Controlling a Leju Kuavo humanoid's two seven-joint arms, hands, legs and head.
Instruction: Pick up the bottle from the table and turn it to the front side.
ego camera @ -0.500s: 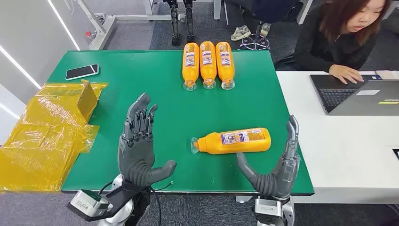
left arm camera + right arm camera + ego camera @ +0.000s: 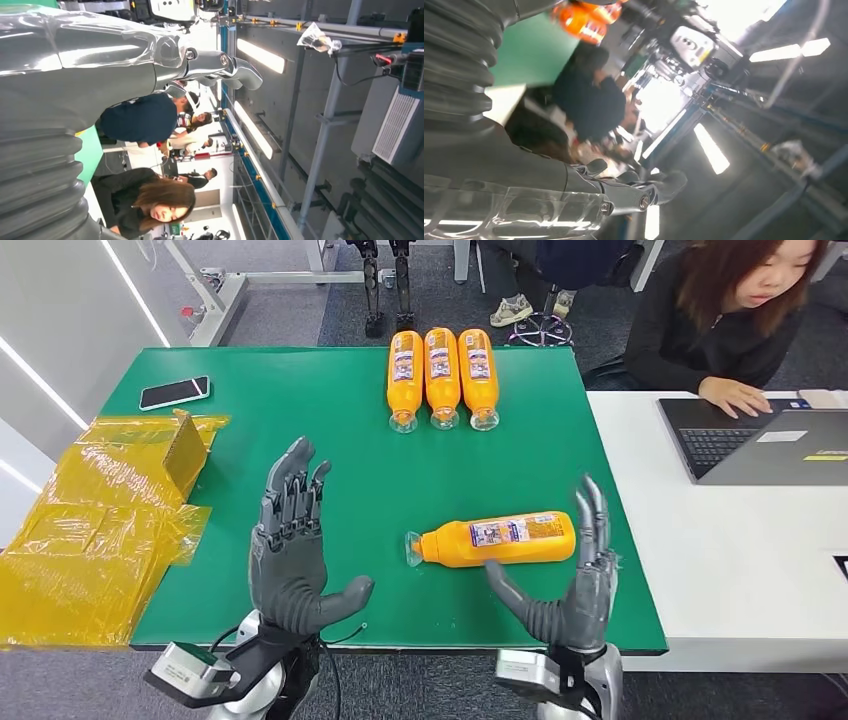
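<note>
Green table (image 2: 300, 400), phone (image 2: 175, 392), four bottles (image 2: 441, 375)

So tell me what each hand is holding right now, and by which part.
Nothing is held. The left hand is open above the green table. The right hand is open beside the lying bottle, not gripping it.

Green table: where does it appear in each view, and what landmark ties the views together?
Head view: the green table spans the middle, bordering a white desk.
Left wrist view: a green sliver against the grey ribbed cover.
Right wrist view: a blurred green patch between the ribbed cover and the orange bottles.
Shared landmark: the person in black beside the table, blurred in the right wrist view.
</note>
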